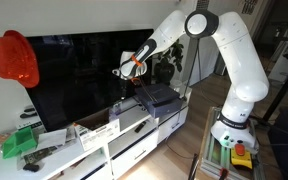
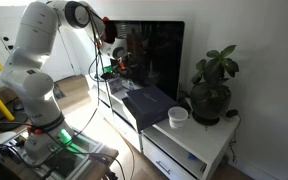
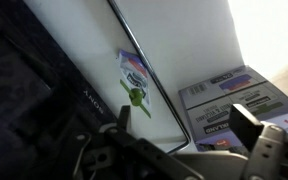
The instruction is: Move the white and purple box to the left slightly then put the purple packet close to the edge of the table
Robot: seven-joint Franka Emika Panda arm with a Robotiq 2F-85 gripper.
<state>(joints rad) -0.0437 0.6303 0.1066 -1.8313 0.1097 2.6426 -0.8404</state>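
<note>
One white robot arm (image 1: pixel 219 50) and one long white table (image 2: pixel 206 134) are in view. On or near the table there is one black television (image 1: pixel 74 80), one potted plant (image 2: pixel 212 85), one white and purple box (image 3: pixel 229 95), one purple packet (image 3: pixel 132 68), one dark grey device (image 2: pixel 149 100), one white cup (image 2: pixel 178 116), one green object (image 1: pixel 19 143) and one red cap (image 1: pixel 14 58).

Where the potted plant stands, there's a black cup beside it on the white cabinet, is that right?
No, the cup beside the potted plant on the white cabinet is white, not black; an exterior view shows it.
</note>
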